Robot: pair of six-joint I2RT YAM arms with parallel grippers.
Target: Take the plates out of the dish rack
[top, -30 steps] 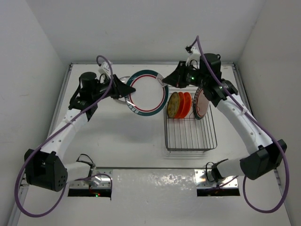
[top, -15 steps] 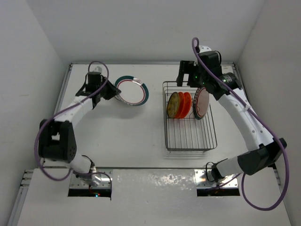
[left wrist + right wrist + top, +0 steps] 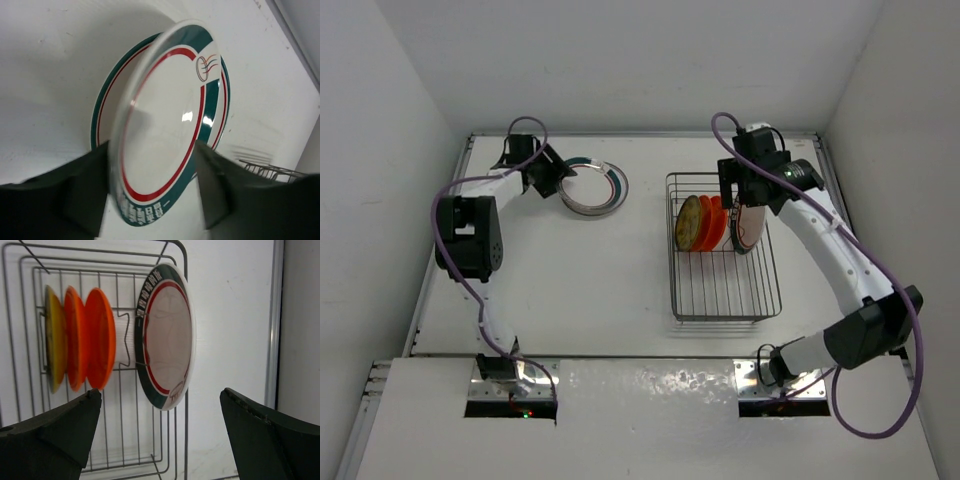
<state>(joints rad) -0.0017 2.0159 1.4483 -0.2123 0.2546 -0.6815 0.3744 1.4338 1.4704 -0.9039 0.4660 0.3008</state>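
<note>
Right claw (image 3: 159, 393) hangs spread over dish rack (image 3: 726, 285) holding four upright plates (image 3: 167, 335).

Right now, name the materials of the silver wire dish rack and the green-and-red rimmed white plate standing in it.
Silver wire dish rack: thin silvery rods, looks like bare metal, probably steel. Green-and-red rimmed white plate: smooth, faintly glossy face with printed rim; ceramic or melamine, cannot tell.
</note>
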